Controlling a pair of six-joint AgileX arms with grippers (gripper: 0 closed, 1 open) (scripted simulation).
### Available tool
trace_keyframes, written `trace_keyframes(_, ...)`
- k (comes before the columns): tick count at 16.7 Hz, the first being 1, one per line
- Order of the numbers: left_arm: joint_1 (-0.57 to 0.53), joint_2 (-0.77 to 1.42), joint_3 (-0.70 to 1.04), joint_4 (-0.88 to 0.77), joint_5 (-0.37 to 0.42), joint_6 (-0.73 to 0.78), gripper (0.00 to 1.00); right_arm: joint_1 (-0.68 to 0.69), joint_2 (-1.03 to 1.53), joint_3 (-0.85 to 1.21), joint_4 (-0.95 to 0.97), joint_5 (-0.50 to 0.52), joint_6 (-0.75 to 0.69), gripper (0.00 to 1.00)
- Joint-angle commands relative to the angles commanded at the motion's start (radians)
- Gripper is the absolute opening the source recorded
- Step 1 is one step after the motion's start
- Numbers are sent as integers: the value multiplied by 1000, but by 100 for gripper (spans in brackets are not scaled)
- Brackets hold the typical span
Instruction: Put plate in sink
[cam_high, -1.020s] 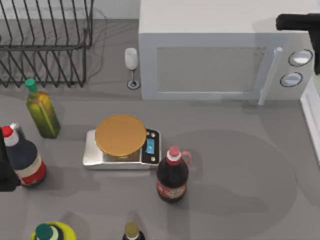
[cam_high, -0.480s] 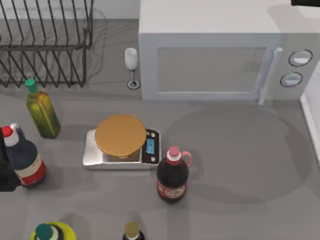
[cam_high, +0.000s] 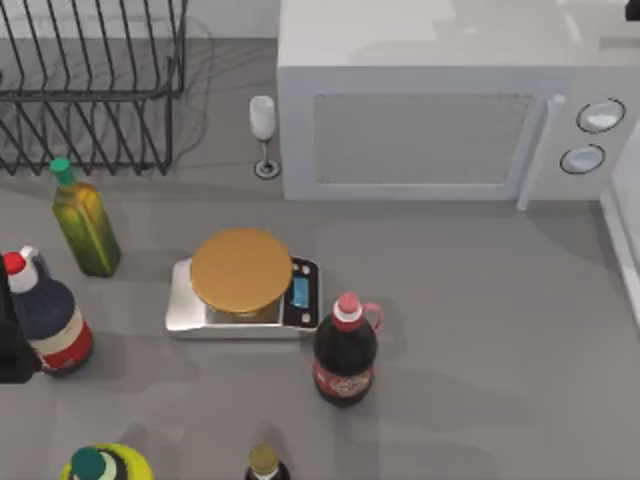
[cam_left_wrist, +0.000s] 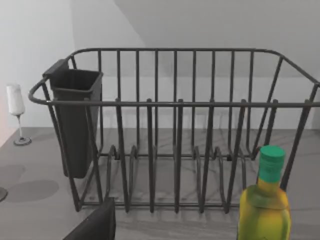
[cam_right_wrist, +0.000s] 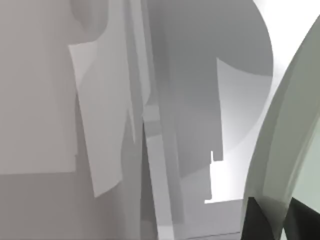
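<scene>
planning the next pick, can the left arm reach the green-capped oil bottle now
Probably yes: the left arm is parked at the table's left edge, and the oil bottle stands upright nearby. The red-capped dark bottle beside the arm might crowd the approach.

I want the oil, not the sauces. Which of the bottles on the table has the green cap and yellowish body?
The olive-oil bottle, standing left of the scale in front of the dish rack. The two dark bottles have red-and-white or pink caps.

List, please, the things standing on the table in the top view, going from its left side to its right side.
Red-capped dark bottle → green-capped oil bottle → scale → dark red jug → microwave
</scene>
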Motion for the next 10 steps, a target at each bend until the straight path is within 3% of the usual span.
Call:
trace_keyframes(5,0,0,0,0,0,0,100,-46,205,184,-64,-40,-145,0)
trace_keyframes(10,0,0,0,0,0,0,100,-48,216,194,-69,-44,-155,0)
